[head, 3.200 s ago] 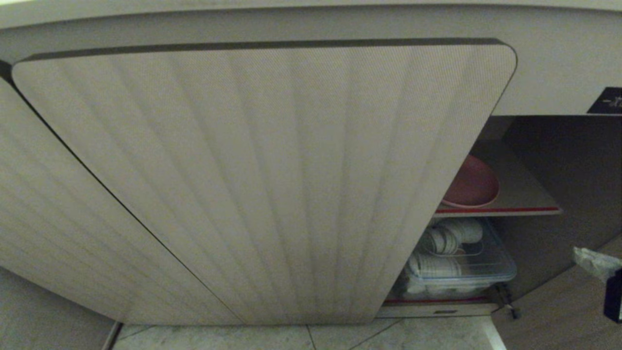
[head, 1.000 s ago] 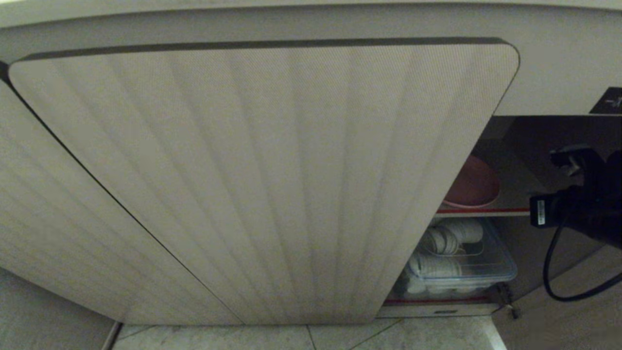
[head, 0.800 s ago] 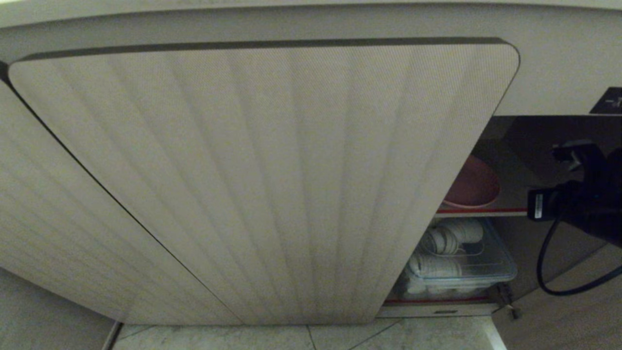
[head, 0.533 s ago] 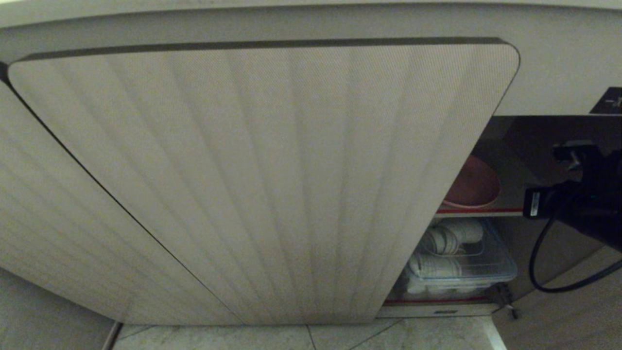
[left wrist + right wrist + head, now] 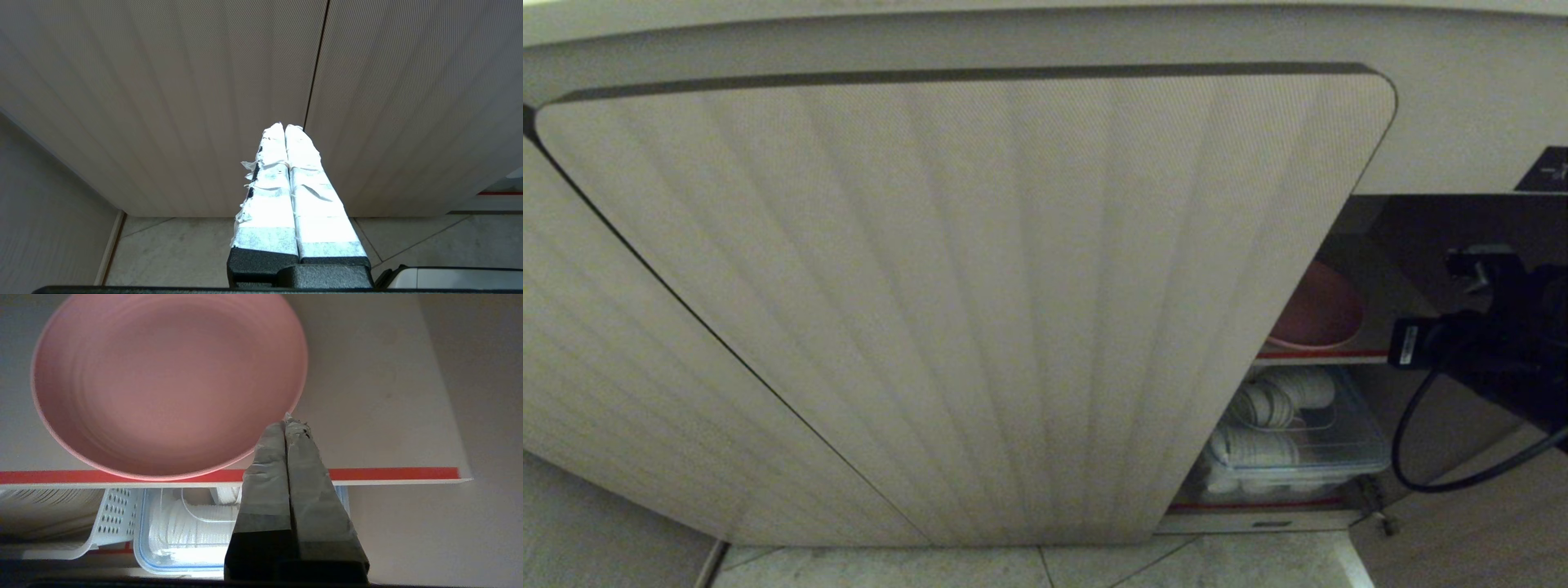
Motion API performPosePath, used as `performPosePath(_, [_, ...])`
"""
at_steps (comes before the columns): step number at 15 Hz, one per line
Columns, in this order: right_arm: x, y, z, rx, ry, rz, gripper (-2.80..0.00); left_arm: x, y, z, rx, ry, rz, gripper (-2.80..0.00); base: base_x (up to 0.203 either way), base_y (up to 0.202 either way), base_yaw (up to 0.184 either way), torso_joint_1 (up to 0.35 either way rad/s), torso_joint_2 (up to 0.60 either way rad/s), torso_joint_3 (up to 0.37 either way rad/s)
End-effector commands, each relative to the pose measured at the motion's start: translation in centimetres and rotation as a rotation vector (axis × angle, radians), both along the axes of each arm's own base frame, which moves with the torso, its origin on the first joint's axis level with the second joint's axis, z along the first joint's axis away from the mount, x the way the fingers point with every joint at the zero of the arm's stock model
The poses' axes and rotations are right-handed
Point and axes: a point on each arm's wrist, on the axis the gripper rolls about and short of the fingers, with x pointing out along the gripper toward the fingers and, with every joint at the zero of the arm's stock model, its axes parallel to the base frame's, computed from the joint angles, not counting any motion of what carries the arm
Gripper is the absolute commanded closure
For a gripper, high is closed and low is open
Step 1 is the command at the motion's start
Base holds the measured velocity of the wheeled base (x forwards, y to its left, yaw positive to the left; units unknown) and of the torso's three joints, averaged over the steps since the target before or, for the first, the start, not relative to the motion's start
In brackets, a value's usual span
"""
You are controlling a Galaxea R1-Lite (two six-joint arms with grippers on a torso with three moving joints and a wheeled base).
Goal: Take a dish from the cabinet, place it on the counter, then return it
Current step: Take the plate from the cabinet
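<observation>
Your right gripper, jaws clenched on nothing, hovers by the pink plate on the cabinet's red-edged shelf. The plate looks rigid, smooth, probably slippery: pinch its near rim. The left gripper is clenched too.

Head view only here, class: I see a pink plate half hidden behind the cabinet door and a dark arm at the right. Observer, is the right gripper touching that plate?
Observer: I cannot tell contact. In the right wrist view the right gripper has its tips at the plate's near rim.
Operator: Are its fingers open?
Observer: No, pressed together and holding nothing.
Operator: Where does the plate sit?
Observer: On the shelf, its front rim over the red edge.
Operator: And the left gripper?
Observer: The left gripper is shut too, pointing at the closed doors.
</observation>
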Motion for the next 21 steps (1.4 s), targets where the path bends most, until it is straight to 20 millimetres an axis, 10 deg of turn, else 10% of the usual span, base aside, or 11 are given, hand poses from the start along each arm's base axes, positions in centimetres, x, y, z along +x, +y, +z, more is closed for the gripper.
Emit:
performPosePath(1, [0.2, 0.1, -0.2, -0.001, 0.001, 0.004, 0.0, 0.0, 0.0, 0.0, 0.0, -0.001, 0.0, 0.0, 0.0, 0.0, 0.0, 0.0, 0.0, 0.0])
performPosePath(9, [0.8, 0.2, -0.4, -0.005, -0.023, 0.012, 0.0, 0.0, 0.0, 0.0, 0.0, -0.001, 0.0, 0.0, 0.0, 0.0, 0.0, 0.0, 0.0, 0.0])
performPosePath(10, [0.8, 0.2, -0.4, -0.005, -0.025, 0.013, -2.8, 0.0, 0.0, 0.0, 0.0, -0.001, 0.0, 0.0, 0.0, 0.0, 0.0, 0.0, 0.0, 0.0])
performPosePath(21, [1.5, 0.1, 0.1, -0.011, -0.005, 0.011, -2.8, 0.0, 0.0, 0.0, 0.0, -0.001, 0.0, 0.0, 0.0, 0.0, 0.0, 0.0, 0.0, 0.0])
